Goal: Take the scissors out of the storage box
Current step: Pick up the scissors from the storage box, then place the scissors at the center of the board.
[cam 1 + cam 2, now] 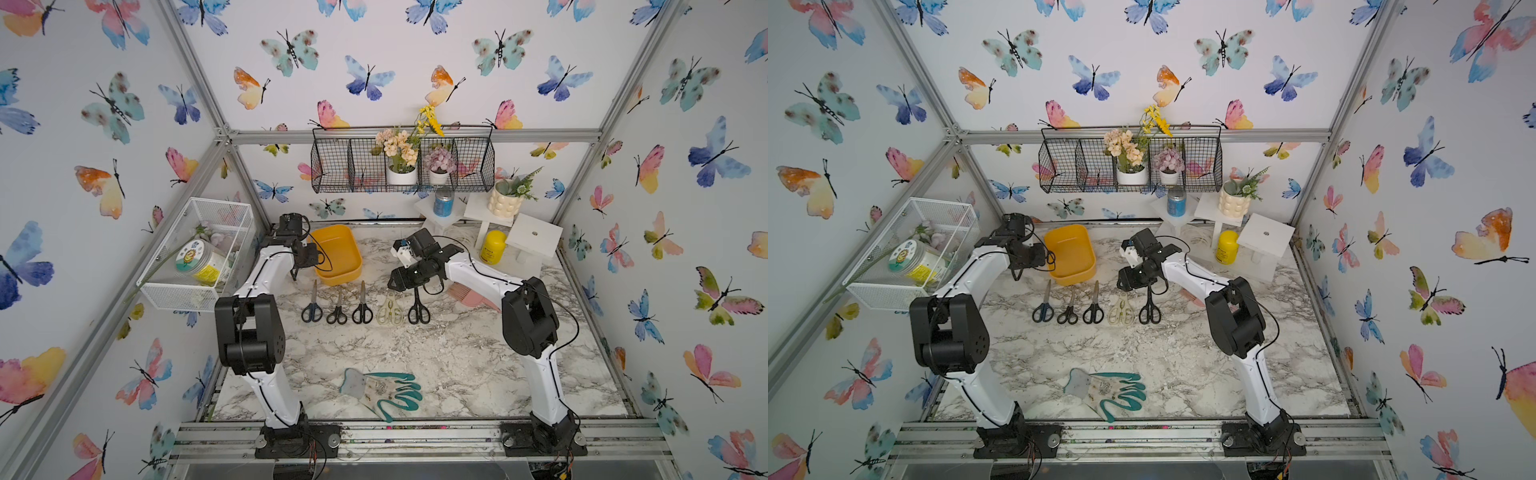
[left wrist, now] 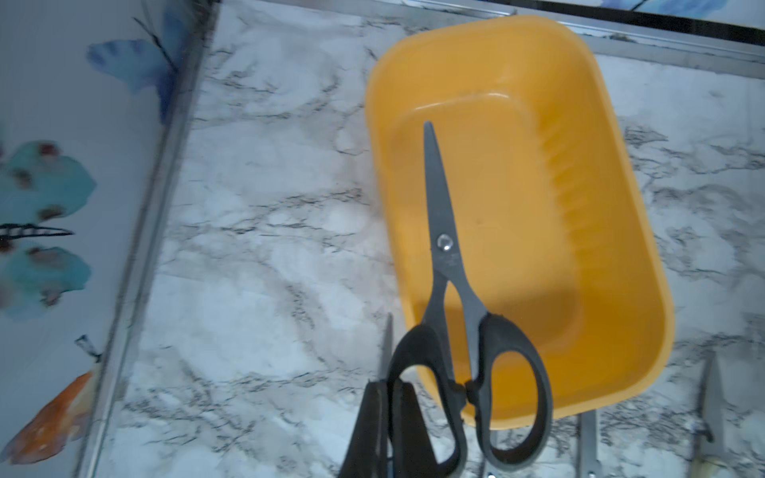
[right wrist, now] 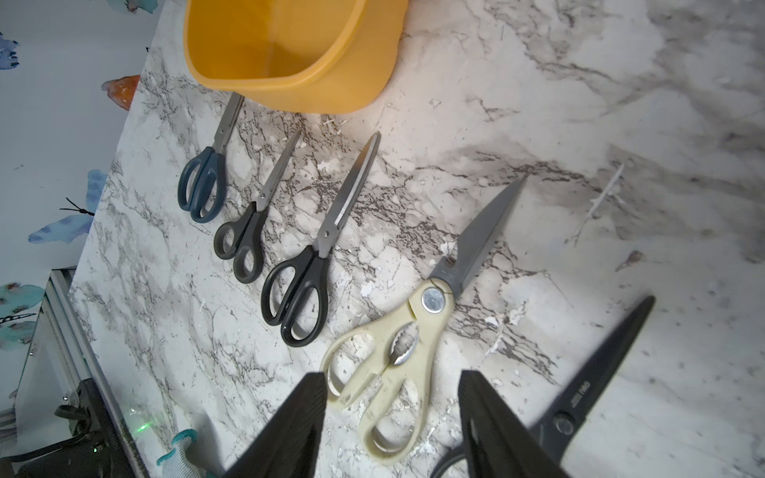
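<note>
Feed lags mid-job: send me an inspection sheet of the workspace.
Surface: marble-pattern tabletop, scuffed, flecked.
Job's things: five metal-bladed scissors in a row on it, in front of the shallow yellow plastic storage box; sixth black-handled scissors held, blades over the box.
Clutter: teal-and-white fabric glove, pink comb-like brush, yellow plastic bottle.
Grippers: left pincer shut on the sixth scissors' handle; right pincer open above the row.
Cables: black cable loops at both wrists.
Surroundings: butterfly-papered walls, white wire-mesh basket, black wire basket holding potted flowers.
</note>
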Robot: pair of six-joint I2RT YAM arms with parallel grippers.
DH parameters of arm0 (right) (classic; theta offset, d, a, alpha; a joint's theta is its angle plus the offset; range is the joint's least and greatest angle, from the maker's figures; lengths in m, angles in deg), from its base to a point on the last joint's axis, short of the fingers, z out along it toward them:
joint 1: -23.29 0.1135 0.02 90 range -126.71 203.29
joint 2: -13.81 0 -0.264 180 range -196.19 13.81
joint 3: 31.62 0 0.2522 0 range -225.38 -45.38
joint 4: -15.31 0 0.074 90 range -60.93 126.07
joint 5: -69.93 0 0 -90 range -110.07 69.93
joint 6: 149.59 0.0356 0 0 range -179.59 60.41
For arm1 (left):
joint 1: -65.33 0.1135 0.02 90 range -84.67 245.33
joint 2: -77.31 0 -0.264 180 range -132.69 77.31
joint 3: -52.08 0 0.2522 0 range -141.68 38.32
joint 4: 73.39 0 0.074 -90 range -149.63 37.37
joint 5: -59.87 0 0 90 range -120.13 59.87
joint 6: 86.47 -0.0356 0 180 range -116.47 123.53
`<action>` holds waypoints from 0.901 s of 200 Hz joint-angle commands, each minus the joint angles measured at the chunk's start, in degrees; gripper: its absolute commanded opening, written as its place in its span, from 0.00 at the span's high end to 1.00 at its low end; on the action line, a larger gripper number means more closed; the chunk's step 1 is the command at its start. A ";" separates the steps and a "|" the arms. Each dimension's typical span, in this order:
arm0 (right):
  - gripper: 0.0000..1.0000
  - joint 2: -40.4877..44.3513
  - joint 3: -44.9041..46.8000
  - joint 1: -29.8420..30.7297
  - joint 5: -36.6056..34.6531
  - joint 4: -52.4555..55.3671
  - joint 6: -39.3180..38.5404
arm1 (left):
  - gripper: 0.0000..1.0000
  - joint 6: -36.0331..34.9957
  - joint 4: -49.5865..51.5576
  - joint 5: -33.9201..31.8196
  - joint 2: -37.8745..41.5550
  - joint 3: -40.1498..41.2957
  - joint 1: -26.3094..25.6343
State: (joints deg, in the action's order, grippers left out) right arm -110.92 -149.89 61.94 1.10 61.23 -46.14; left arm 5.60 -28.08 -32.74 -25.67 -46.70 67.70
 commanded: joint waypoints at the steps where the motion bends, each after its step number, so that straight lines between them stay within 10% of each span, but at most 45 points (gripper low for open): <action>1: 0.43 1.14 0.52 -0.16 0.97 1.85 -1.49 | 1.00 -6.50 -2.98 -5.09 3.82 7.22 -0.22; 55: 0.43 6.38 7.73 0.03 0.92 -1.41 -0.39 | 1.00 -13.08 -11.35 -18.20 7.21 21.41 3.39; 180: 0.43 5.94 8.35 0.94 2.22 -0.97 -0.09 | 1.00 -19.97 -20.30 -16.10 7.97 33.50 7.64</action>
State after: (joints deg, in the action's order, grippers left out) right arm -105.19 -140.25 62.36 1.93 59.70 -46.55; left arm -11.23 -45.47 -48.24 -17.15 -12.93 75.35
